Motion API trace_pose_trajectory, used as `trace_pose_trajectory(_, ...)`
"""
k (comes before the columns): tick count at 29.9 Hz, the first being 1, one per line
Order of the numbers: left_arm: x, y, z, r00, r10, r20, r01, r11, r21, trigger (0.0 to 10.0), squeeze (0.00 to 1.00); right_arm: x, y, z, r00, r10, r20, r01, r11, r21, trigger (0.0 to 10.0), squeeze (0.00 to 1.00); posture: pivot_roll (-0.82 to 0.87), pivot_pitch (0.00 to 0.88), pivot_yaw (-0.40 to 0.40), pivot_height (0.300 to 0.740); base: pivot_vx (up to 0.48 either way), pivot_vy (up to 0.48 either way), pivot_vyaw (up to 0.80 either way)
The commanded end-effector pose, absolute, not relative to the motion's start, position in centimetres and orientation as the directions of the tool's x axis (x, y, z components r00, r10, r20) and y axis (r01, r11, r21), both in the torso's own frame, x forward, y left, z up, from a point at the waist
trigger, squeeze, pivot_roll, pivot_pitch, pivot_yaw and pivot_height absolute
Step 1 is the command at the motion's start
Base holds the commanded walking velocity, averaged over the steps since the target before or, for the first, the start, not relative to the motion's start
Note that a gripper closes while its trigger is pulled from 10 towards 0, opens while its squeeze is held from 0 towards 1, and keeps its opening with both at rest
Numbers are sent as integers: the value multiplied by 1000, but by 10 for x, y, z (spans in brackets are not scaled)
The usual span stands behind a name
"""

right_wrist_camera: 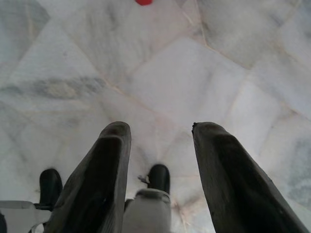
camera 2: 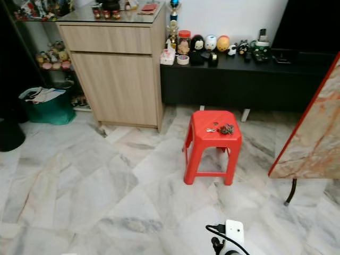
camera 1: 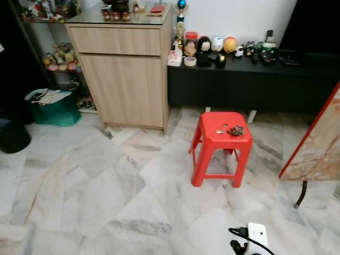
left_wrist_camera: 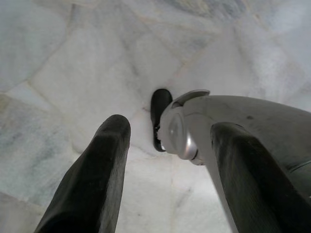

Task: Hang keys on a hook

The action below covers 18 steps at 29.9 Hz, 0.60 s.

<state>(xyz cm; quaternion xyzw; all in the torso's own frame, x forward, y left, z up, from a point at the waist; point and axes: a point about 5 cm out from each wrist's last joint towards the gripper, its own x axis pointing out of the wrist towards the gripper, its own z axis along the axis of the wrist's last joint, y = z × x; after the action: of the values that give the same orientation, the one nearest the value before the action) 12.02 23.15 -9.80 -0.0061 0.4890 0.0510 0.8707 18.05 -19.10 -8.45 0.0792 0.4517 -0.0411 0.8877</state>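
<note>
Pale grey-veined marble tiles [camera 1: 95,186] run across the whole room, glossy and laid on the diagonal. From the head views, a light wood cabinet [camera 1: 125,74] with a flat-fronted drawer and door stands against the wall, and beside it a long, low black console [camera 1: 249,79] carries a row of small round figurines and jars. A green bag [camera 1: 53,109] slumps on the floor by the cabinet. A red moulded plastic stool [camera 1: 222,146] with splayed legs stands in front of the console, and the keys [camera 1: 231,130] lie on its seat as a small dark bunch with a metal ring to one side. A slab with a red edge and marbled face [camera 1: 319,138] leans in at the right.

In the left wrist view, the left gripper [left_wrist_camera: 167,187] hangs pointing down at the tiles, its two matte black fingers spread wide with nothing between them; a silver leg and black foot show past them.

In the right wrist view, the right gripper [right_wrist_camera: 158,182] also points at the floor, fingers parted and empty, above the robot's black feet.
</note>
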Motion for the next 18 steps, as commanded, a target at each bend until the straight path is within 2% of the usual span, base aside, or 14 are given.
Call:
trace_pose_trajectory(1, 119, 234, -98, 513, 90, -854, -105, 994, 41, 10000, 0, 183, -194, -83, 594, -11, -804, 158, 982, 103, 10000, 0, 69, 0, -24, 729, 296, 0, 0)
trace_pose_trajectory(18, 120, 234, -98, 513, 80, -855, -100, 994, 33, 10000, 0, 185, -194, -82, 601, -10, -799, 154, 983, 104, 10000, 0, 61, 0, -21, 729, 299, 0, 0)
